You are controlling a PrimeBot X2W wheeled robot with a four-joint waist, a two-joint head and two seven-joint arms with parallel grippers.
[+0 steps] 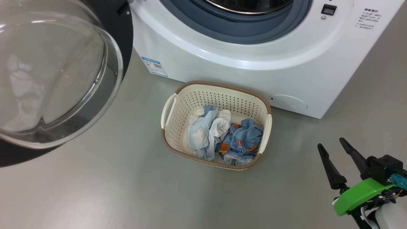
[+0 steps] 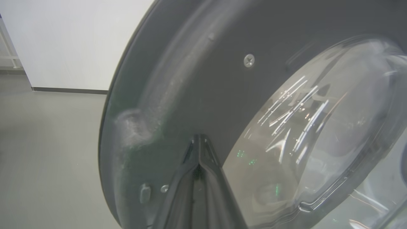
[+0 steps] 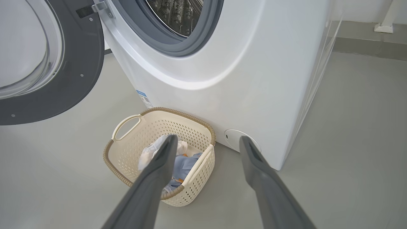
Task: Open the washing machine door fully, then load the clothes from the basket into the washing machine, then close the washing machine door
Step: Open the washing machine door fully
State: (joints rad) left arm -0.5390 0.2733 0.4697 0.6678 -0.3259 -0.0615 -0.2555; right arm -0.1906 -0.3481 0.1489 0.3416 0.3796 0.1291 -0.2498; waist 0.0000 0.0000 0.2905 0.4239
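washing machine door (image 1: 57,73) stands swung open to the left of the washing machine (image 1: 254,63), clear glass bulging toward the head camera, dark ring around it. drum (image 3: 178,12) mouth uncovered, blue-grey gasket (image 1: 238,28) showing.

left gripper (image 2: 199,140): both dark fingers pressed together, no gap, nothing between them. tips right up against the door's dark grey inner face, between the edge of the glass and the door's outer rim. looks like contact, cannot tell for sure.

right gripper (image 1: 330,143): fingers (image 3: 152,178) spread wide apart, empty, touching nothing. it hangs over the grey floor (image 1: 95,190) at the lower right of the head view, well apart from the door, near the machine's right front corner.

basket (image 1: 178,95) on the floor just beside the machine's front, below the drum opening. clothes (image 1: 222,133) all inside it: pale blue and white pieces on the left, denim-blue one with orange patches on the right. blue label sticker (image 1: 155,66) on the machine front, left of the basket.
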